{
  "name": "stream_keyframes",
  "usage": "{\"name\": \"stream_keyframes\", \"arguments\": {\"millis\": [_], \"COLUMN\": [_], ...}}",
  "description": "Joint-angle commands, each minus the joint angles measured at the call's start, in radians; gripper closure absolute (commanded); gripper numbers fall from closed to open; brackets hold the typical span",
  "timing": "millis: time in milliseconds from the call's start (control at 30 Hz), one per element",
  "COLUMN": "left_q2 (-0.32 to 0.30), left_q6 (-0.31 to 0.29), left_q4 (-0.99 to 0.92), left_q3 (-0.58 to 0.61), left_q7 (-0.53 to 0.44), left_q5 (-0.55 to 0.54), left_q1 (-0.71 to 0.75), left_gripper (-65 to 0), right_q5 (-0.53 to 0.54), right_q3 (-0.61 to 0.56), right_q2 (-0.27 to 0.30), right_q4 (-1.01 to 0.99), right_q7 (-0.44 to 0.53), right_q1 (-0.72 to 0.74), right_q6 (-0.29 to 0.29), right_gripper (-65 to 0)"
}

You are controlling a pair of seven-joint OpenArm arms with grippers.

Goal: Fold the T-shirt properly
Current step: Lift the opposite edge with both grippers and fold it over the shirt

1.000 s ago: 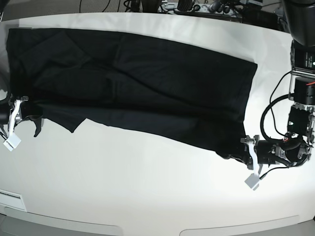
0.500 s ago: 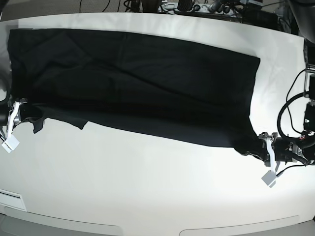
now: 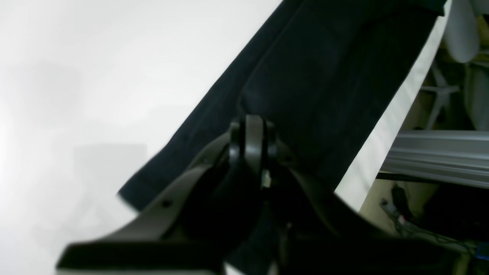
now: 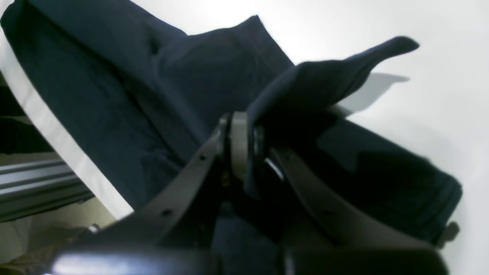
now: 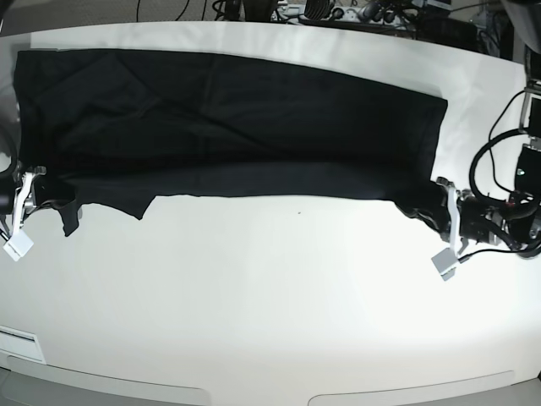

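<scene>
One black T-shirt (image 5: 228, 118), one white table (image 5: 270, 296), two end effectors, left end effector (image 5: 445, 211), right end effector (image 5: 32, 193)

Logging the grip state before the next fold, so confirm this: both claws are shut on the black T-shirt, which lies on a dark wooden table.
The table is wrong. In the base view the table is white, not dark wood. The rest stands: the left claw and right claw are both shut on the black T-shirt.

A broad white table (image 5: 270, 296) filled most of the base view, its surface glossy under the light. Beyond its far edge lay a tangle of dark cables (image 5: 338, 12). A grey metal rail (image 3: 435, 156), possibly a frame, ran beside the table.
</scene>
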Motion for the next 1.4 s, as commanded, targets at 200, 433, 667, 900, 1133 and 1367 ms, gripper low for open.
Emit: {"name": "stream_keyframes", "arguments": {"millis": [200,433,667,900,1133,1367], "left_q2": [-0.063,-0.06,-0.061,-0.06,-0.06,-0.06], "left_q6": [-0.009,-0.009,-0.009,-0.009,-0.009,-0.009], "left_q4": [0.011,0.018,0.02,0.02,0.02,0.02], "left_q3": [-0.013,-0.013,-0.013,-0.013,-0.013,-0.013], "left_q7": [0.006,0.007,0.006,-0.004,-0.005,-0.009], "left_q5": [-0.02,-0.02,-0.02,-0.02,-0.02,-0.02], "left_q1": [-0.018,0.089,0.159,0.192,0.192,0.192], "left_gripper": [0.0,0.0,-12.4,-36.2,-36.2,-36.2], "right_q5": [-0.017,-0.095,-0.058,-0.009,-0.303,-0.307], "right_q3": [0.011,0.011,0.011,0.011,0.011,0.011], "right_q2": [0.028,0.019,0.021,0.019,0.006,-0.045], "right_q4": [0.011,0.011,0.011,0.011,0.01,0.01], "right_q7": [0.011,0.011,0.011,0.011,0.194,0.263], "right_q1": [-0.062,-0.078,-0.071,-0.072,-0.078,-0.077], "right_q6": [0.002,0.002,0.002,0.002,0.002,0.002], "right_gripper": [0.0,0.0,-15.1,-32.3,-32.3,-28.4]}}
